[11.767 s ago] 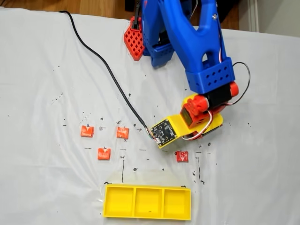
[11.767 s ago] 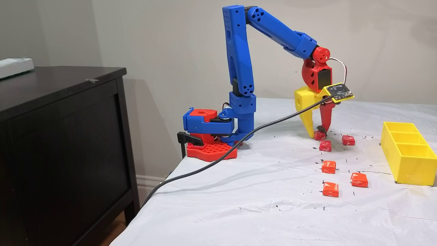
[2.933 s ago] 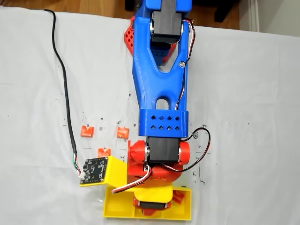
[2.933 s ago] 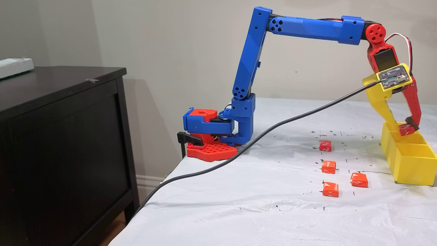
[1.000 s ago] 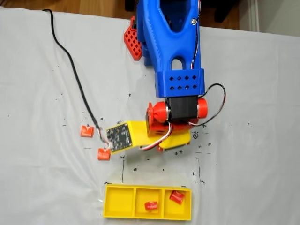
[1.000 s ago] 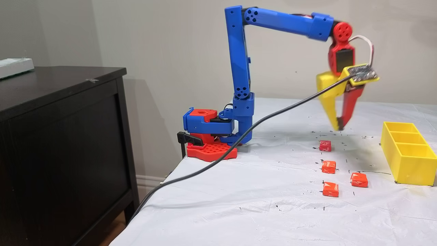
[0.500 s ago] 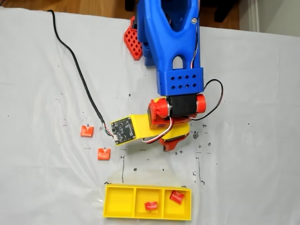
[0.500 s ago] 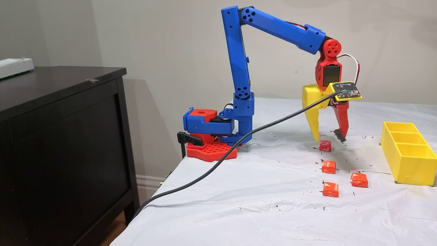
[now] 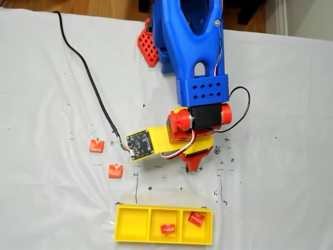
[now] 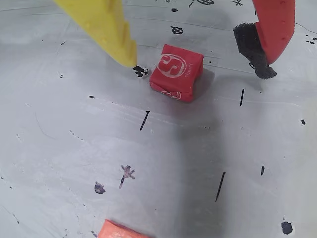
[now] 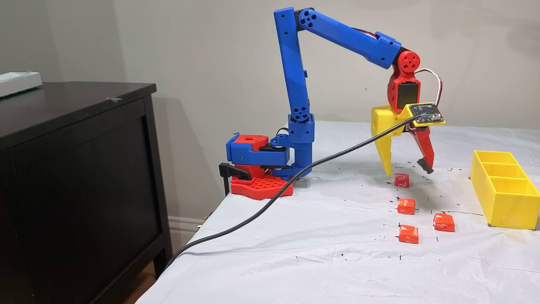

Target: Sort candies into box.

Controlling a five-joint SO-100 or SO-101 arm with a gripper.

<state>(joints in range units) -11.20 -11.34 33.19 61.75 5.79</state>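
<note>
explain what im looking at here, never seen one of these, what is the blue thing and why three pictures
The blue thing is a small robot arm bolted to the table edge. At its end is a gripper, one yellow finger and one red, which is open and holds nothing. One picture is taken from above, one from the side of the table, and one from a camera riding on the arm, looking down between the fingers. On the white cloth lie red wrapped candies; the gripper is spread around one candy, not touching it. The yellow box has three compartments: from above, one candy lies in the middle one, another in the right one, and the left is empty.
</note>
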